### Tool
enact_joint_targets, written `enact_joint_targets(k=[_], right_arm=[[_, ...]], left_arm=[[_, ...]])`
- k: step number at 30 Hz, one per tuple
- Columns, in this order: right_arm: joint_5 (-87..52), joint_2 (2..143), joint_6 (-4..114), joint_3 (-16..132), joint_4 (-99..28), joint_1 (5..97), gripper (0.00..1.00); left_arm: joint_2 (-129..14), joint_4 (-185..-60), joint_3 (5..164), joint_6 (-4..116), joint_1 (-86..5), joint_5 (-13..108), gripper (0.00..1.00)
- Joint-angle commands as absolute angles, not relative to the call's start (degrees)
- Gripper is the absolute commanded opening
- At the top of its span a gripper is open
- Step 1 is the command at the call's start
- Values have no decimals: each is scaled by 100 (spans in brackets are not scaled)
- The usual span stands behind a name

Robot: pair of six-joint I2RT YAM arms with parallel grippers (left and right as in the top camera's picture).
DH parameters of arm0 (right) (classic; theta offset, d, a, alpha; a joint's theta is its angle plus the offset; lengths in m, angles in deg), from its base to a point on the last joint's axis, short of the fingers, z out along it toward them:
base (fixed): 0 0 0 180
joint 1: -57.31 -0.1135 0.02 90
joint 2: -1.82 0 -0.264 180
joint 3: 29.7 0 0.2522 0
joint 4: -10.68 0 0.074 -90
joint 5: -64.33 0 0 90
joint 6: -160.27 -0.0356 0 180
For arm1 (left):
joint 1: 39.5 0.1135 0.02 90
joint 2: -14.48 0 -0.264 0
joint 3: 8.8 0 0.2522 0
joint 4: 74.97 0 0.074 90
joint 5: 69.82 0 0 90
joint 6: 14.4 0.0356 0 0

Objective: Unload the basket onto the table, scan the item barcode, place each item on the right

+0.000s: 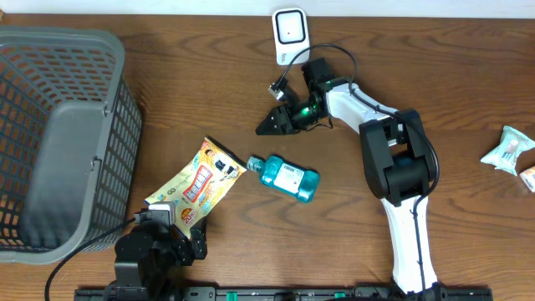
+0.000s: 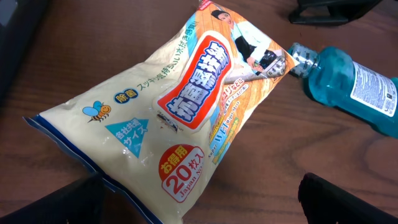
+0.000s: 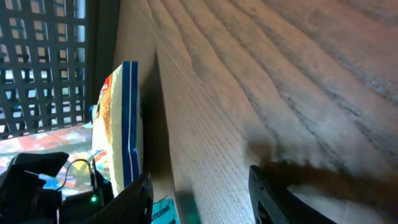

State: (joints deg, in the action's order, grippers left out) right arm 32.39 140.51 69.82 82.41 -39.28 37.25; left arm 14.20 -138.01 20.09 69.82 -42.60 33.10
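Note:
A blue mouthwash bottle (image 1: pixel 285 177) lies on its side mid-table, its white label up; the left wrist view shows it at the upper right (image 2: pixel 348 84). A yellow wet-wipes packet (image 1: pixel 197 187) lies flat to its left, its top corner close to the bottle cap, and it fills the left wrist view (image 2: pixel 180 106). The white scanner (image 1: pixel 290 35) stands at the table's far edge. My right gripper (image 1: pixel 264 127) hangs just below the scanner, above the bottle, open with nothing between its fingers (image 3: pixel 134 199). My left gripper (image 2: pixel 199 211) is open at the packet's near corner.
A grey mesh basket (image 1: pixel 58 134) takes up the left side of the table. Two small wrapped packets (image 1: pixel 508 150) lie at the right edge. A black cable (image 1: pixel 334 52) loops from the right wrist near the scanner.

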Motion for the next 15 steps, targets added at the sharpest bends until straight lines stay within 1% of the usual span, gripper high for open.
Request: enact_joint_targets(k=[1, 3, 5, 7, 11, 15], right_arm=[[2118, 14278, 6958, 8346, -4075, 3782, 48], [2114, 14228, 7113, 8562, -4337, 3782, 48], [2085, 14154, 7410, 8884, -4781, 3784, 53], [1819, 14049, 7620, 9240, -5305, 3780, 54], [599, 13708, 7959, 9660, -6215, 3577, 57], [-787, 13472, 8282, 9662, -6719, 3067, 64]], left_arm=[[1425, -13969, 1990, 6993, -4257, 3256, 99], [1425, -13969, 1990, 6991, -4257, 3256, 99], [1425, -13969, 1990, 6993, -4257, 3256, 99], [1425, -13969, 1990, 6991, -4257, 3256, 99], [1425, -13969, 1990, 6991, -4257, 3256, 99], [1425, -13969, 1990, 6991, -4257, 3256, 99]])
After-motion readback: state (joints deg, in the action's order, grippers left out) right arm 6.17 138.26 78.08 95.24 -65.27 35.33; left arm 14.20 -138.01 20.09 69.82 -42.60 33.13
